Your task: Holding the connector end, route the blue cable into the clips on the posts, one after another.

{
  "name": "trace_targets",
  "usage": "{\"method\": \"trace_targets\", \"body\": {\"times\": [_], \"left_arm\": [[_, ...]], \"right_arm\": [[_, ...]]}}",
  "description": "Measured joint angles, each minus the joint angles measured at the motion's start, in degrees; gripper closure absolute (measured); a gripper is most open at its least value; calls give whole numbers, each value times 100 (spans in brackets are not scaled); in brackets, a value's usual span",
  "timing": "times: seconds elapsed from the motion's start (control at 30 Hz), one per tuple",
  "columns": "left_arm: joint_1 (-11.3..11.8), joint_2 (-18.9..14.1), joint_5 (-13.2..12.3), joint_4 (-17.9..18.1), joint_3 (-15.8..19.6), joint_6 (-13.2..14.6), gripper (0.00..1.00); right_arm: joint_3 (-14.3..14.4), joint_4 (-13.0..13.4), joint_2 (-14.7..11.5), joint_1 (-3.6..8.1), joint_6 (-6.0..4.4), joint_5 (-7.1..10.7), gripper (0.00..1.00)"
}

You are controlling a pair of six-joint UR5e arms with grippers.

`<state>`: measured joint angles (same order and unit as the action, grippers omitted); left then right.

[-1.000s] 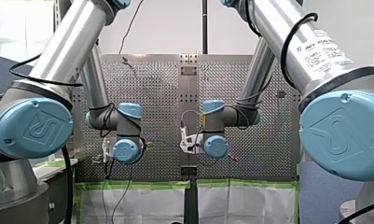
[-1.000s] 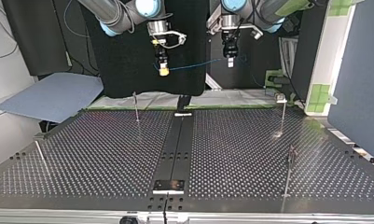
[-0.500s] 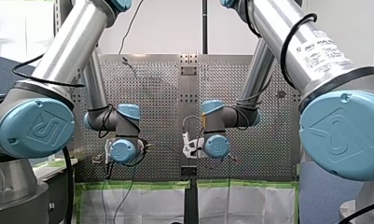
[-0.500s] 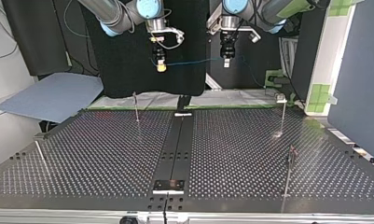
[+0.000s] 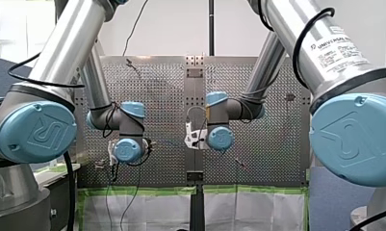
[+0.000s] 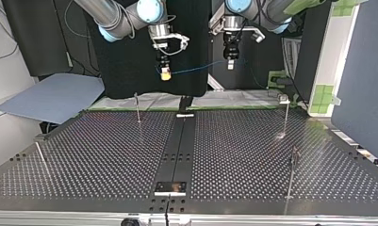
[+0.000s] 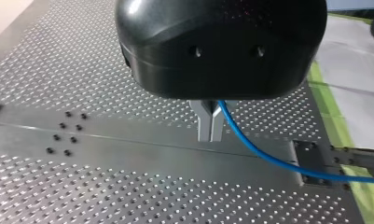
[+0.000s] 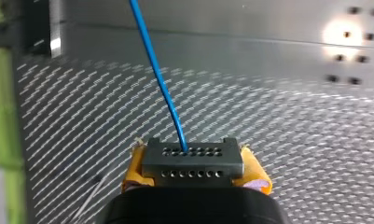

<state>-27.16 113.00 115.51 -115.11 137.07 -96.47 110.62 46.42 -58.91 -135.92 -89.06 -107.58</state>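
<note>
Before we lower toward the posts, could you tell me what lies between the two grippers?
Only the blue cable, strung in mid-air from my right gripper to my left gripper, as the top view shows.

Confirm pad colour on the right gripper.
Yellow. The pads clamp the grey connector; right wrist view shows it best.

Bright, even light is filling the front view; the white wall (image 5: 181, 29) is looking almost washed out, and my right arm (image 5: 315, 48) is carrying soft highlights. The top view is dimmer: the black backdrop (image 6: 144, 80) is swallowing light while the perforated table (image 6: 92, 155) is glinting faintly. In the left wrist view the near black housing (image 7: 222, 46) is looking soft, while the blue cable (image 7: 254, 149) is showing crisp. In the right wrist view a round glare spot (image 8: 345, 35) is burning on the table, the holes are smearing into streaks, and the connector (image 8: 192, 162) is showing sharp.
</note>
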Motion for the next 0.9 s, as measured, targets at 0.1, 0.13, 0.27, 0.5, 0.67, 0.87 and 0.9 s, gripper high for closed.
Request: {"method": "trace_targets", "body": {"times": [0.1,0.13,0.27,0.5,0.67,0.87,0.9], "left_arm": [[28,-153,72,-151,1,-153,99],[36,-197,99,-196,1,-198,99],[74,-381,167,-380,1,-382,99],[141,-732,184,-730,2,-731,99],[187,-967,151,-963,2,-848,99],[291,-1296,76,-1275,-24,-948,99],[317,-1363,49,-1328,-61,-969,99]], "right_arm": [[-54,14,-168,12,-168,165,100],[-70,15,-216,14,-218,213,100],[-170,-18,-427,15,-389,423,100],[-330,-117,-769,42,-476,683,100],[-440,-184,-920,68,-489,788,100],[-520,-197,-888,113,-508,898,100],[-528,-198,-870,118,-511,919,100]]}}
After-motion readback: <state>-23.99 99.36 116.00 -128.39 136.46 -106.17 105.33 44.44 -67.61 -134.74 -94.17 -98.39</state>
